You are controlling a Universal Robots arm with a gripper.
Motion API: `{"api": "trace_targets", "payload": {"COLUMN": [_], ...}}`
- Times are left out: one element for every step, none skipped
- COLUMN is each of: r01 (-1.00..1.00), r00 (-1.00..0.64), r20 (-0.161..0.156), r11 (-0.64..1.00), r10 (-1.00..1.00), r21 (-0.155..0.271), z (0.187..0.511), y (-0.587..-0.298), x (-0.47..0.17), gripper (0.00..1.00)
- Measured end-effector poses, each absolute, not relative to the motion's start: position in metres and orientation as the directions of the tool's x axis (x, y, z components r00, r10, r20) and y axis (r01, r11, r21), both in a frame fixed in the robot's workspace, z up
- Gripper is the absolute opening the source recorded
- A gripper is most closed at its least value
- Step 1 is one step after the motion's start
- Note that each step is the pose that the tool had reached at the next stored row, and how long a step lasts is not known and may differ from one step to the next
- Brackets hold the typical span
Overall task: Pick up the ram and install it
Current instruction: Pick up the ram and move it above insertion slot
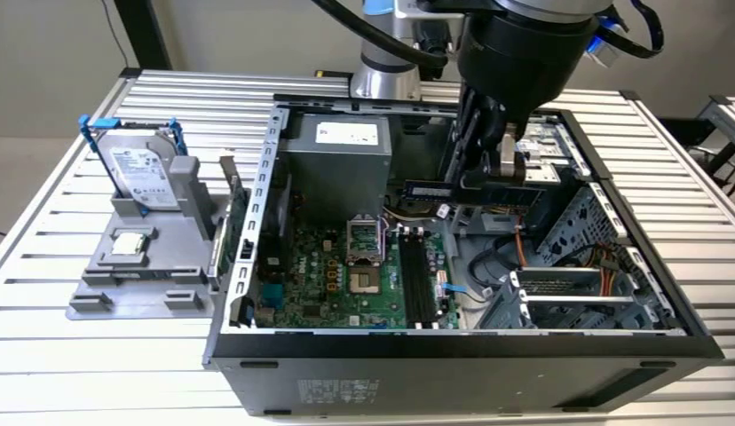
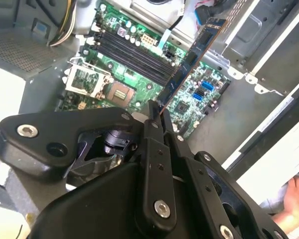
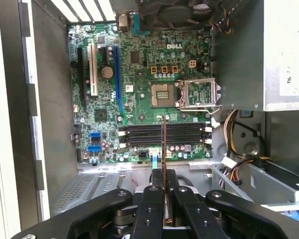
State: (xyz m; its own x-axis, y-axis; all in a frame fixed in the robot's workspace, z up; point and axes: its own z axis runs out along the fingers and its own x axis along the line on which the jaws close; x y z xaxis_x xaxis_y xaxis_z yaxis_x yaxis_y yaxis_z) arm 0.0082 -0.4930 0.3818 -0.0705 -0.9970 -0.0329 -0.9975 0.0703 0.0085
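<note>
- Exterior view: gripper (image 1: 495,182) hangs inside the open computer case (image 1: 462,373), its fingers clamped on the ram (image 1: 433,189).
- The ram lies roughly level there, held above the motherboard (image 1: 332,284), beside the power supply (image 1: 338,155).
- Second wrist view: fingers (image 2: 152,129) pinch the ram (image 2: 192,59) near its middle. One end sticks out over the board, with dark chips showing on its face.
- First wrist view: the ram (image 3: 163,139) shows edge-on as a thin line between the fingers (image 3: 154,184). It sits over the black memory slots (image 3: 139,134), turned across them rather than along.
- The ram looks clear of the slots and not seated, though its height above them is hard to judge.
- CPU socket (image 3: 162,94) is just past the slots, and a fan (image 3: 172,10) is at the board's far edge.
- Outside the case, on the exterior view's left, a hard drive (image 1: 143,169) stands upright in a grey stand (image 1: 143,284).
- A person's hand (image 2: 295,199) shows at the edge of the second wrist view, outside the case.
</note>
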Motion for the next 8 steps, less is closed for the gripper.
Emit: {"api": "trace_targets", "payload": {"r01": [-0.997, -0.997, -0.997, -0.997, -0.997, -0.997, -0.996, -0.996], "r00": [-0.072, -0.073, -0.075, -0.078, -0.081, -0.083, -0.086, -0.089], "r20": [-0.033, -0.033, -0.033, -0.033, -0.033, -0.033, -0.033, -0.033], "r11": [0.072, 0.073, 0.075, 0.078, 0.08, 0.083, 0.086, 0.088], "r10": [-0.997, -0.997, -0.997, -0.996, -0.996, -0.996, -0.996, -0.996], "r21": [0.008, 0.009, 0.009, 0.008, 0.009, 0.009, 0.008, 0.008], "z": [0.3817, 0.3817, 0.3817, 0.3817, 0.3817, 0.3816, 0.3816, 0.3816], "y": [-0.4918, -0.4905, -0.4894, -0.4884, -0.4874, -0.4865, -0.4855, -0.4845], "x": [0.0087, 0.0093, 0.0096, 0.0101, 0.0103, 0.0106, 0.0108, 0.011], "gripper": [0.0, 0.0, 0.0, 0.0, 0.0, 0.0, 0.0, 0.0]}}
